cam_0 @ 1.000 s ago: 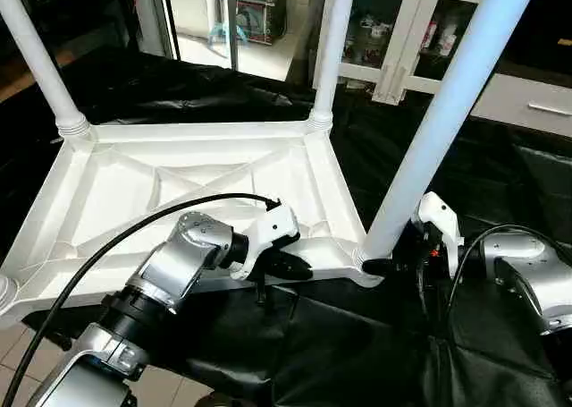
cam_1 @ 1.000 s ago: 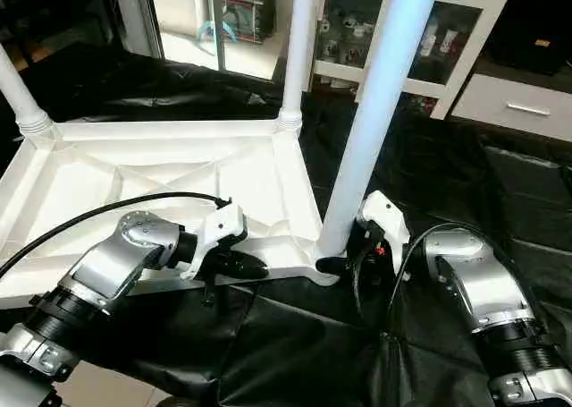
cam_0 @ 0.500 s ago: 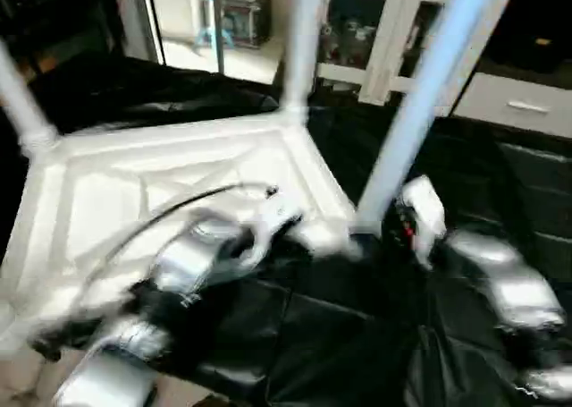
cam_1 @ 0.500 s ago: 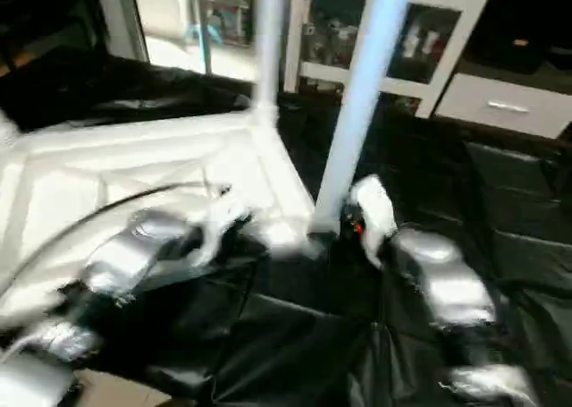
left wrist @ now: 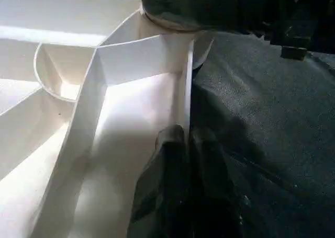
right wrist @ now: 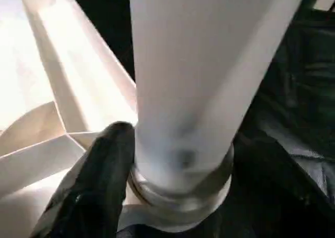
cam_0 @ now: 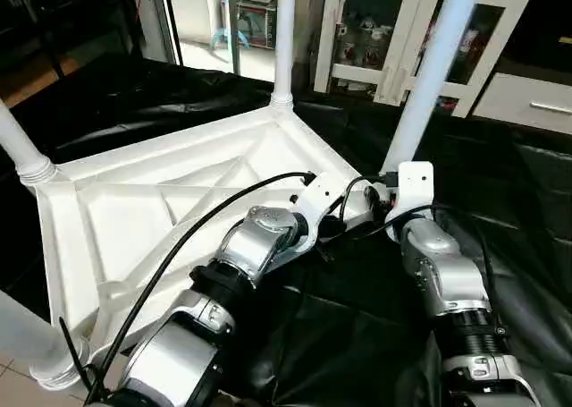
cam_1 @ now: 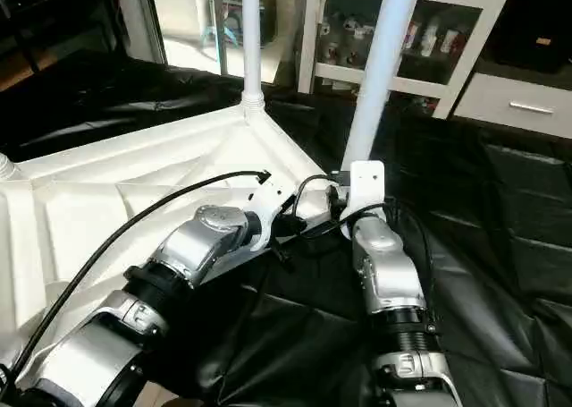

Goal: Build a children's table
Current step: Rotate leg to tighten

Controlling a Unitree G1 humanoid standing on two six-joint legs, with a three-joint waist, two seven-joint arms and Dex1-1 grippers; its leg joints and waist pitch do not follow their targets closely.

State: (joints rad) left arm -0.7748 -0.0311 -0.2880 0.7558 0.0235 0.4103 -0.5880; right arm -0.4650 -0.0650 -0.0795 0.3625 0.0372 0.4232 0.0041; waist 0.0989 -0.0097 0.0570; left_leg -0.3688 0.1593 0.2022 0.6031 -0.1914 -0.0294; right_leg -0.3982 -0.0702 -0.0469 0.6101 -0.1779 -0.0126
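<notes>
— Left claw [left wrist: 187, 133] was pinched shut on the thin rim [left wrist: 187, 76] of the table top [cam_0: 134, 219], close to the corner socket. That top lay upside down on the black sheet [cam_0: 357, 317], ribs facing up.

— And your other one?

— Right claw [cam_0: 384, 195] was wrapped around the base of the right-hand leg [cam_0: 429, 76], one finger [right wrist: 107, 165] pressed against its collar. Three more legs stood in the other corners: far [cam_0: 284, 40], left [cam_0: 18, 143] and near [cam_0: 22, 335].

— What worried you?

— Whether that leg was fully seated; I couldn't see into the socket. Had I pushed it off-axis, it might have jammed or levered the corner up. My rim pinch was narrow, so a hard twist could have slipped it and let the top skid on the slick sheet. The white cabinet [cam_0: 375, 31] stood well behind, out of it.
</notes>
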